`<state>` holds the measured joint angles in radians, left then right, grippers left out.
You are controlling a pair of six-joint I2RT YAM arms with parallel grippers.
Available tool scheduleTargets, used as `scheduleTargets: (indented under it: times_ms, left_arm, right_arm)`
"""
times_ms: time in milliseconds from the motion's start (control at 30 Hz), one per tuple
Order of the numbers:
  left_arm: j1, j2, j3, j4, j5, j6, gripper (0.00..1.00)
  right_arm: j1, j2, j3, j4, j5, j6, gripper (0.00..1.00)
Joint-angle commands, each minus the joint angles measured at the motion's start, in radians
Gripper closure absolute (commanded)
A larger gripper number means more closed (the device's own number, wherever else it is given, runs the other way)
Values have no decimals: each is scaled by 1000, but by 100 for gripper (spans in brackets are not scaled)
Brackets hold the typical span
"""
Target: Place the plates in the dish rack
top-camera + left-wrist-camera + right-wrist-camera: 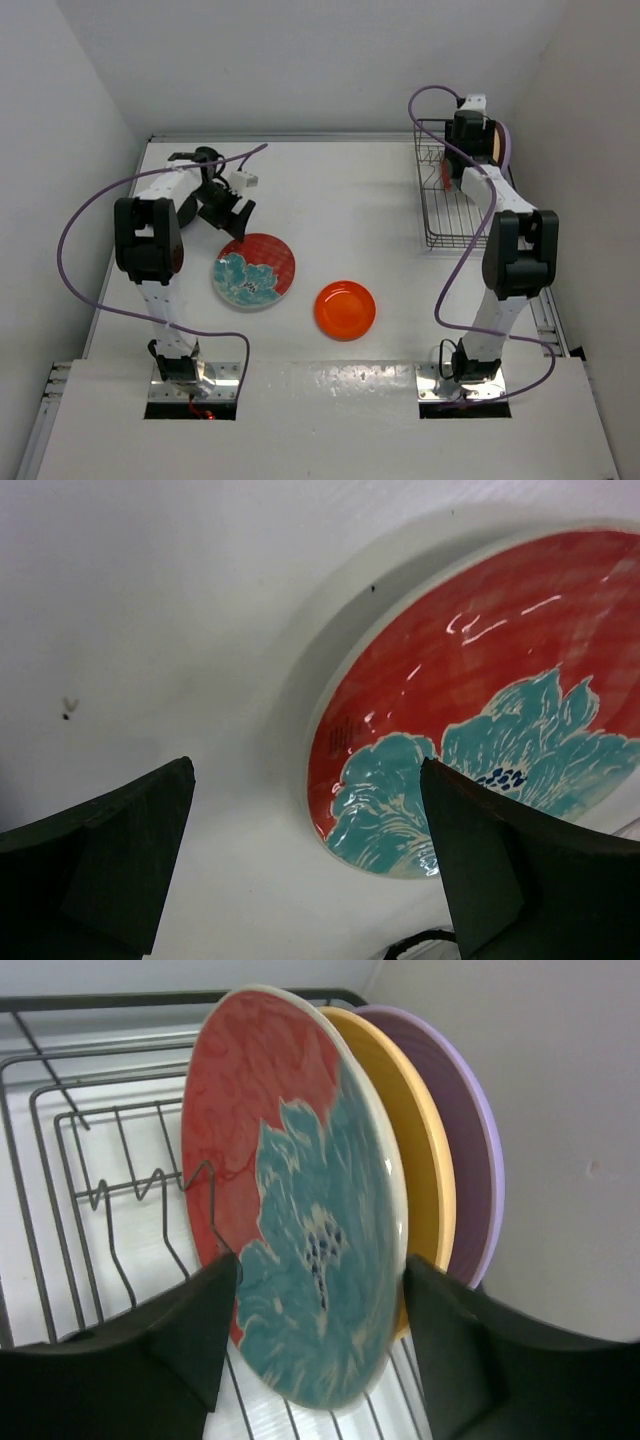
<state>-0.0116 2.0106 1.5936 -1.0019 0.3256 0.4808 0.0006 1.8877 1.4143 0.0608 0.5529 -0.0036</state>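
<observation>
White counter [350, 200]. Dish rack [440, 215] at its far right, long axis running near to far. Three plates stand on edge at the rack's far end, faces across that axis: lavender plate [478, 1150], tan-yellow plate [425, 1170], flowered plate [300, 1220] nearest.

Second flowered plate [254, 271] lies flat, face up, left of centre; small dark print on its red glaze, unreadable. Orange plate [345, 310] flat beside it.

Right pincer [320, 1270] spread, astride the racked flowered plate; contact unclear. Left pincer [305, 780] spread wide over bare counter, at the flat plate's rim.
</observation>
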Motion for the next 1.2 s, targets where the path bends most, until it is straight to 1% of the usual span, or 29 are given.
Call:
scheduleTargets:
  times_ms: [0, 67, 100, 133, 233, 300, 333, 367, 400, 467, 500, 533, 600, 633, 667, 700, 733, 800, 833, 867, 900, 933, 967, 1000, 1100, 1167]
  left_arm:
    - [33, -23, -27, -35, 66, 45, 0]
    - [42, -23, -53, -35, 75, 45, 0]
    - [42, -13, -63, -24, 60, 45, 0]
    - [53, -3, -72, -14, 59, 45, 0]
    - [62, 23, -93, -32, 81, 57, 0]
    - [62, 56, -107, -50, 101, 91, 0]
    - [62, 68, -107, -50, 116, 100, 2]
    - [62, 94, -121, -85, 131, 132, 4]
    - [62, 108, -130, -104, 150, 151, 6]
    - [73, 135, -130, -145, 203, 182, 15]
    - [73, 151, -130, -155, 214, 192, 29]
    - [73, 178, -130, -155, 228, 193, 39]
    - [73, 189, -115, -176, 246, 193, 57]
    - [73, 201, -104, -176, 256, 193, 86]
    - [73, 201, -80, -176, 268, 193, 97]
    - [73, 201, -64, -176, 268, 177, 100]
    - [73, 201, -44, -176, 268, 162, 100]
    - [73, 189, 32, -196, 277, 150, 100]
    - [73, 189, 64, -196, 295, 141, 100]
    - [64, 175, 133, -211, 309, 140, 100]
    - [64, 157, 169, -225, 322, 140, 100]
    - [64, 146, 205, -225, 348, 131, 100]
    - [64, 136, 279, -248, 361, 131, 100]
    - [64, 126, 316, -262, 377, 131, 100]
    - [27, 91, 420, -293, 418, 168, 100]
    - [-11, 51, 430, -293, 428, 168, 100]
  right_arm:
    - [3, -71, 81, -57, -71, 11, 31]
    - [4, -85, 101, -105, -94, 11, 24]
    - [7, -107, 110, -124, -116, 13, 18]
    - [15, -117, 106, -133, -132, -22, 16]
    - [32, -173, 100, -157, -182, -39, 12]
    - [55, -209, 94, -162, -189, -56, 12]
    - [67, -234, 78, -167, -191, -61, 12]
    - [81, -274, 63, -162, -194, -70, 12]
    - [84, -274, 63, -159, -196, -72, 12]
    - [101, -327, 25, -148, -200, -70, 11]
    - [111, -338, 14, -148, -200, -68, 11]
    - [113, -372, -12, -145, -200, -59, 11]
    - [133, -389, -31, -151, -208, -44, 11]
    - [134, -407, -58, -167, -215, -18, 11]
    - [148, -426, -67, -176, -267, -7, 11]
    - [153, -435, -119, -179, -296, -3, 10]
    - [159, -453, -136, -180, -336, 45, 10]
    - [179, -470, -181, -179, -538, 86, 8]
    - [185, -466, -205, -173, -594, 114, 8]
    - [203, -448, -225, -167, -725, 122, 8]
    - [228, -435, -229, -164, -837, 135, 8]
    - [255, -403, -232, -156, -926, 152, 8]
    - [272, -365, -219, -157, -1000, 160, 8]
    - [324, -346, -207, -154, -1057, 166, 8]
    - [372, -242, -152, -147, -1116, 174, 8]
    - [415, -162, -103, -145, -1131, 145, 8]
